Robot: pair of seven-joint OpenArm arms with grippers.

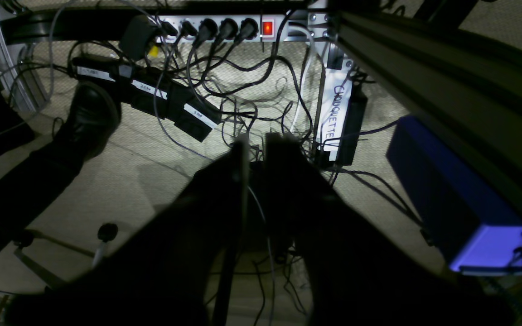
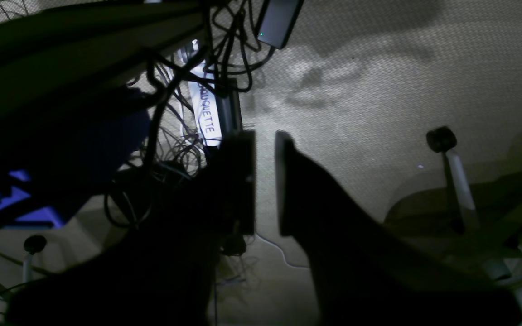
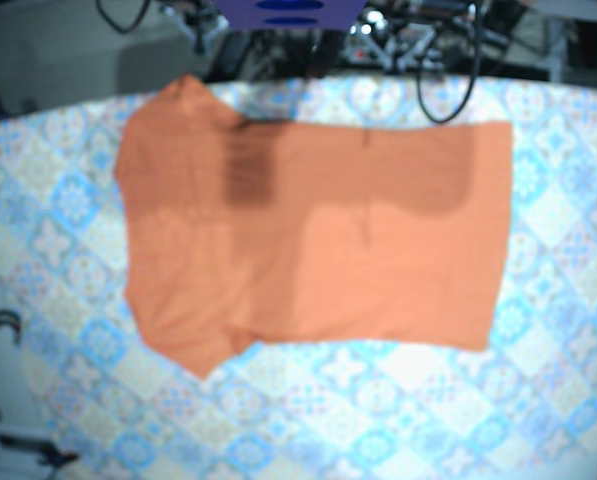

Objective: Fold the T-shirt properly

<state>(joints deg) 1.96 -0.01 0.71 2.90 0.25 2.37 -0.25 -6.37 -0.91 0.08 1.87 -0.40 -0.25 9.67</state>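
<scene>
Dark left gripper (image 1: 256, 145), dark right gripper (image 2: 265, 181): jaws narrowly parted, empty. Orange fabric T-shirt (image 3: 308, 250) lay flat, sleeves at 9 o'clock.

The T-shirt (image 3: 308, 235) lies flat across the middle of the table (image 3: 538, 390), leaving bare patterned surface open to approach along the near edge and both ends. At the far edge a black cable loop (image 3: 448, 95) overhangs the table, just beside the shirt. Below table level, tangled cables (image 1: 243, 90), a blue box (image 1: 447, 194) and a shoe (image 1: 89, 117) crowd the floor.
</scene>
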